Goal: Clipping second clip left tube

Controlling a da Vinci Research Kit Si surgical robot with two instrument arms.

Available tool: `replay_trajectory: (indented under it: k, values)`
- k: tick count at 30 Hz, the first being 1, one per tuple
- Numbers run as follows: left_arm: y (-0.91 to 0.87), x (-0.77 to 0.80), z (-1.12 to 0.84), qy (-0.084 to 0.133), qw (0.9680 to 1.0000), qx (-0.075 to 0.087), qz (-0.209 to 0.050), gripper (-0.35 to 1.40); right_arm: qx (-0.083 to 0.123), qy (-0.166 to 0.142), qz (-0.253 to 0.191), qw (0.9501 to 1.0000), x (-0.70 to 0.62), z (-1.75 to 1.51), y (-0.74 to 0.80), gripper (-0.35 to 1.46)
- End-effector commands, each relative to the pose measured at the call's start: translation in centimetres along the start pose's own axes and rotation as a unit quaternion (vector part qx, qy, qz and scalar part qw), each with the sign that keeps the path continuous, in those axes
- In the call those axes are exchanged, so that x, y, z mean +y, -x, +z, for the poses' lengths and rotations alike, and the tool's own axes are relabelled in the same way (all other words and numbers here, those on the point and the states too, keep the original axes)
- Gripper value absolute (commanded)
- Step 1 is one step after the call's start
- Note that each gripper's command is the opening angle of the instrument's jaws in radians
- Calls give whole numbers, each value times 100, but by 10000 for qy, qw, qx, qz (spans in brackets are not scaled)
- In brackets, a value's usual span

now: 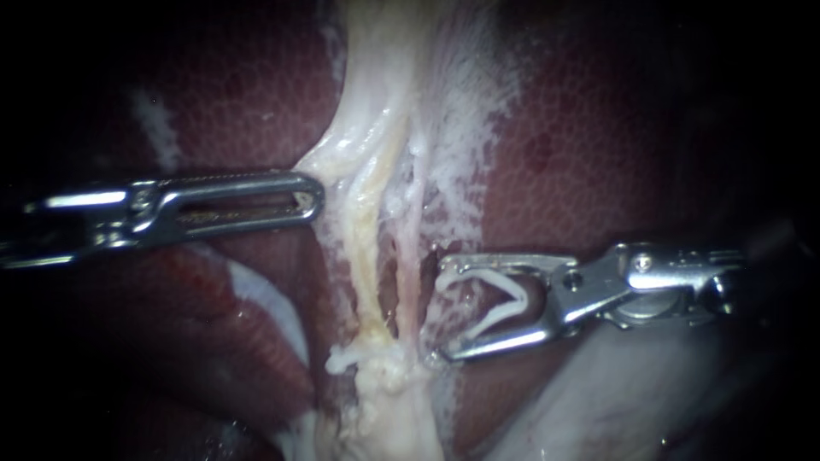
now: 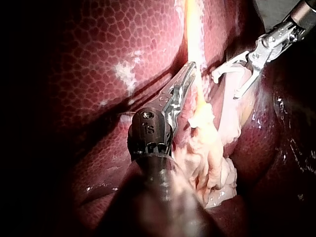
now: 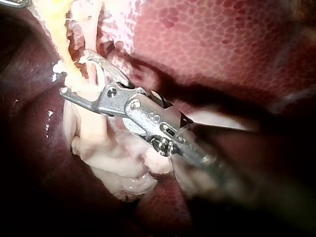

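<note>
Lining up the clip (image 1: 517,299) is judged in hand: it is held in the spread jaws of the right instrument (image 1: 444,309), at four o'clock of the left tube (image 1: 366,248). At nine o'clock, the left instrument (image 1: 314,197) is kept with jaws pressed together. The tube must next be straddled.

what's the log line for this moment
left instrument: tip against tissue strand | right instrument: jaws spread, holding open clip, tips at the tubes | status: clip not yet closed
</note>
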Motion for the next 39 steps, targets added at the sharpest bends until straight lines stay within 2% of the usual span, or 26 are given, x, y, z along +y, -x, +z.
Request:
replay_trajectory:
  k: [1,7,14,21,26,30,39]
  values:
    - [1,-2,-1,-2,10000,-20,3,-35,-1,5,15,10000,1,3,1,60]
    - [4,-11,-4,0,10000,-51,22,-35,-2,-35,80,10000,5,19,7,60]
    - [6,-13,-7,-2,10000,-49,18,-35,-35,-91,115,9999,13,37,15,60]
    - [6,-13,-7,-2,10000,-49,47,-35,-73,-195,156,9997,14,63,23,59]
    - [6,-12,-8,-7,10000,-47,47,-35,-81,-339,207,9992,11,78,21,59]
    - [5,-6,-8,-20,10000,-42,49,-35,-83,-393,247,9989,6,82,17,57]
    - [4,1,-8,-13,10000,-44,50,-35,-86,-464,290,9985,8,91,14,56]
